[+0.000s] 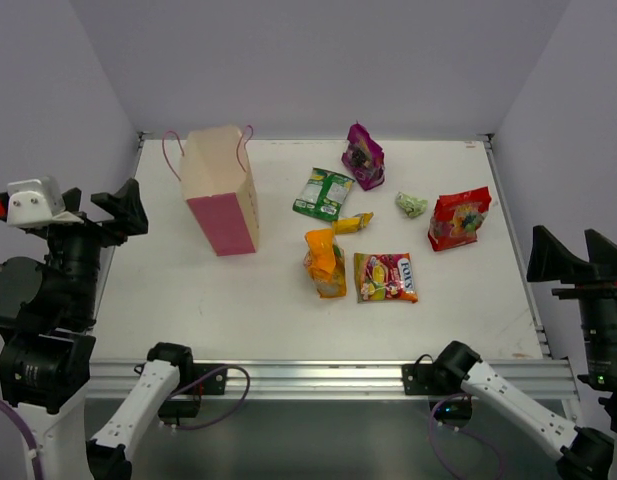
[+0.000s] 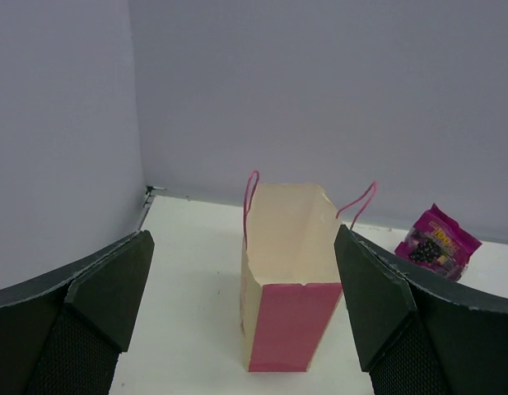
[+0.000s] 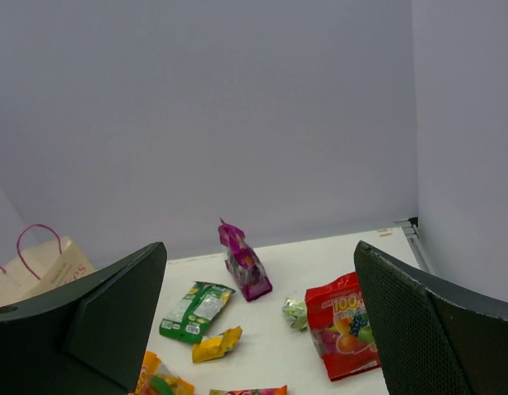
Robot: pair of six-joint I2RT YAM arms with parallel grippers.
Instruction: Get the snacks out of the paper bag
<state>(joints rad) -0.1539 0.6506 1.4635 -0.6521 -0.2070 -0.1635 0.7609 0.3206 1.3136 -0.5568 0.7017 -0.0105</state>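
Snacks lie spread over the right half of the white counter (image 1: 238, 310), all outside the paper bag (image 1: 220, 190). The bag stands upright at the far left of the counter. Its mouth is open, a pink side panel faces the near edge, and thin pink cord handles rise from its rim. From the left wrist view only the beige inner walls show; its bottom cannot be seen.

Just right of the bag lies a green packet (image 1: 323, 193). A purple packet (image 1: 363, 156) sits beyond it, toward the far edge. A small yellow packet (image 1: 352, 223) lies just on the near side of the green one. Nearer again is an orange packet (image 1: 325, 263), with a yellow-red candy bag (image 1: 386, 277) just beside it on the right. A tiny pale green wrapped piece (image 1: 411, 204) sits between the yellow packet and a red packet (image 1: 459, 217), which is the farthest right. None of the packets touches the bag.

The left pincer (image 2: 244, 237) is released, with its jaws spread wide and nothing between them. It is raised off the left edge of the counter and faces the bag, well apart from it. The right pincer (image 1: 571, 255) is also spread wide and holds nothing. It is raised beyond the right edge of the counter, looking across at the packets and apart from all of them.
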